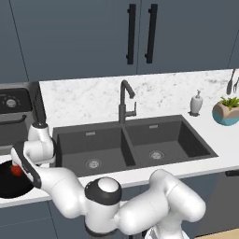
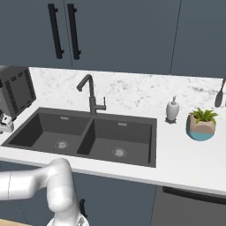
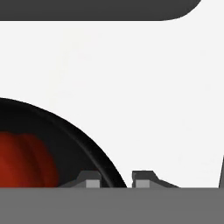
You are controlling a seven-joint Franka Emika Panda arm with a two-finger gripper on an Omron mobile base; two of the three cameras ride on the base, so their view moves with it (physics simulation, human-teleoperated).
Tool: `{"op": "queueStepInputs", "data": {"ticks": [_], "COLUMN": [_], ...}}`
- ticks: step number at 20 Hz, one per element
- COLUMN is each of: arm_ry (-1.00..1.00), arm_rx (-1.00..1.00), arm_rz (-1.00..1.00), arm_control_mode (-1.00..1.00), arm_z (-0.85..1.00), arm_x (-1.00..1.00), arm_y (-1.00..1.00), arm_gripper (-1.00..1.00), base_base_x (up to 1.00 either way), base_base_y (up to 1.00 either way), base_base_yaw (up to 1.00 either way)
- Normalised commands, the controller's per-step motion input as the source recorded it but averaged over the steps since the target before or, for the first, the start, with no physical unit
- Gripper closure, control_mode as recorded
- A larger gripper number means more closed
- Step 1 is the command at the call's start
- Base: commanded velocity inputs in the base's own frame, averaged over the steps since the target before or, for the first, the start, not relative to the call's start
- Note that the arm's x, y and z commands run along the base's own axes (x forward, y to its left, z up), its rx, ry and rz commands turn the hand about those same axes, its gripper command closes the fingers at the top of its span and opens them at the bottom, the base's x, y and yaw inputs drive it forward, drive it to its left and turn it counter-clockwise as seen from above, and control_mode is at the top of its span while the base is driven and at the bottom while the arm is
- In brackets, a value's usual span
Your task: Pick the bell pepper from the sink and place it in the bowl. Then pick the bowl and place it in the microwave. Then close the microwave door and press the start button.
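No text, label, brand or number can be read on anything in these views.

Bare white counter (image 3: 153, 96) beside bowl (image 3: 94, 151); faucet (image 1: 124, 100) behind sink (image 1: 135, 144).

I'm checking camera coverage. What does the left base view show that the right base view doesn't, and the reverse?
Left base view alone: the black bowl at the left edge, the red bell pepper lying in it, and an appliance's round dial. Right base view alone: the same appliance's dark vented side at the left. Shared: the sink, faucet, soap dispenser, potted plant and cabinet handles.
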Motion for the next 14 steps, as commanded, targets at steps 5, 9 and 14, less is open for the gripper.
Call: {"op": "queueStepInputs", "data": {"ticks": [5, 9, 14], "arm_ry": [0.0, 0.0, -0.05], "arm_rx": [0.05, 0.01, 0.0], "arm_rz": [0.0, 0.02, 0.0], "arm_control_mode": [-1.0, -1.0, -1.0], "arm_z": [-0.26, -0.39, 0.01], "arm_x": [0.0, -0.02, -0.38], "arm_y": [0.18, 0.28, 0.04], "arm_gripper": [1.0, 1.0, 1.0], "base_base_x": [0.0, 0.0, 0.0], "base_base_y": [0.0, 0.0, 0.0], "base_base_yaw": [0.0, 0.0, 0.0]}}
